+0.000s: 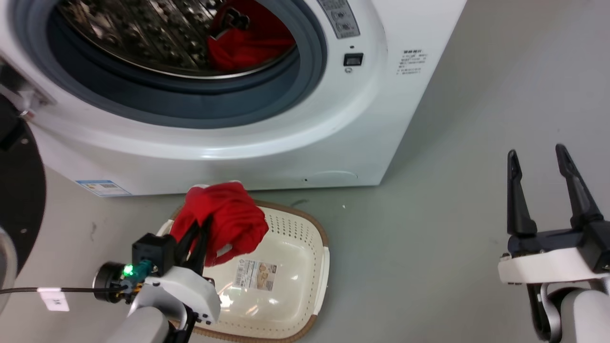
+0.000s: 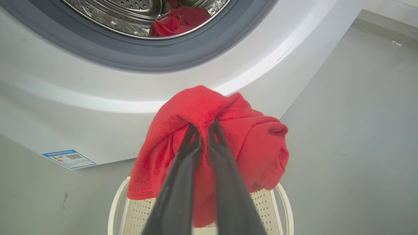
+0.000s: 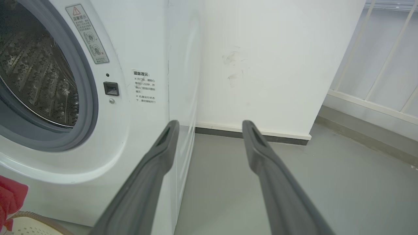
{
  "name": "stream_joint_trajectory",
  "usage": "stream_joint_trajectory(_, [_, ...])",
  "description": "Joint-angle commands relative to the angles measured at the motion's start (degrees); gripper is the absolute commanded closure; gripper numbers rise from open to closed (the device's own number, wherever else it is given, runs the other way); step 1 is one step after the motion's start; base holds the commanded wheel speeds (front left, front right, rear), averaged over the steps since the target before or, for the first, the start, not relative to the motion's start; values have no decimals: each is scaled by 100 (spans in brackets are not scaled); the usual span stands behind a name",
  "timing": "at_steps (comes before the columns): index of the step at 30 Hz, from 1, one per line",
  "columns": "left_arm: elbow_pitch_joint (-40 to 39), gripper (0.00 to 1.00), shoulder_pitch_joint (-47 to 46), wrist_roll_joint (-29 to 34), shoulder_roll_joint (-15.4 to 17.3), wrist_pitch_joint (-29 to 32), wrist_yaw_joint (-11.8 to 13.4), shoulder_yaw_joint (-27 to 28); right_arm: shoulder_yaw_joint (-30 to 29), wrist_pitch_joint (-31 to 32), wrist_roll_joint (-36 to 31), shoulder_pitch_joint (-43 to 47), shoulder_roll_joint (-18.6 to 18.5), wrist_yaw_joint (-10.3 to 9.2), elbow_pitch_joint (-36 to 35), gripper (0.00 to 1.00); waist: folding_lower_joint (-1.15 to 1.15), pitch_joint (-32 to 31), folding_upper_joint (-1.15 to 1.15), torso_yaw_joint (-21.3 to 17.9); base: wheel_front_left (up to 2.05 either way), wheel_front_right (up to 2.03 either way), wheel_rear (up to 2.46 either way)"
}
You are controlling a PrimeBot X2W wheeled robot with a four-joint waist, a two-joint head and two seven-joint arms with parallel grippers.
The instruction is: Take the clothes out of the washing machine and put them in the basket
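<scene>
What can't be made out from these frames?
Garment in the drum: head view, cut by the top edge; print unreadable.
Basket: left wrist view, mostly hidden by the red cloth and left end effector.
Door: head view, cut off at the left edge.
Warning label: right wrist view, text too small.

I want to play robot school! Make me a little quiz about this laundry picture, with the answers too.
1. True or false: the left end effector is shut on a red cloth held over the basket.
2. Fill in the missing word: the fingers of the right end effector are ____ (open or shut), with nothing between them.
3. Where is the other red garment?
A. in the drum of the washing machine
B. in the right end effector
C. lying flat in the basket

Key: 1 true; 2 open; 3 A.
</scene>
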Motion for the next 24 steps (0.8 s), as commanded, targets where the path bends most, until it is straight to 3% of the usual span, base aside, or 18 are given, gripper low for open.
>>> stream_joint_trajectory(1, [158, 100, -43, -11, -96, -30, -51, -47, -1, -12, -14, -130, 5, -6, -50, 0, 0, 318, 0, -176, 0, 0, 0])
stream_joint_trajectory(8, [1458, 100, -591, 158, -392, -28, -300, -275, 11, -12, 57, -454, 8, -6, -186, 0, 0, 1200, 0, -469, 0, 0, 0])
stream_joint_trajectory(9, [2059, 100, -954, 234, -471, 8, -431, -353, 28, -12, 57, -611, 9, -6, -249, 0, 0, 1607, 0, -610, 0, 0, 0])
stream_joint_trajectory(11, [2487, 100, -1216, 267, -528, 25, -508, -393, 45, -12, 77, -689, 9, -6, -276, 0, 0, 1844, 0, -700, 0, 0, 0])
stream_joint_trajectory(24, [4549, 100, -2442, 309, -718, -17, -805, -362, 181, -12, 167, -849, 9, -6, -429, 0, 0, 2869, 0, -1112, 0, 0, 0])
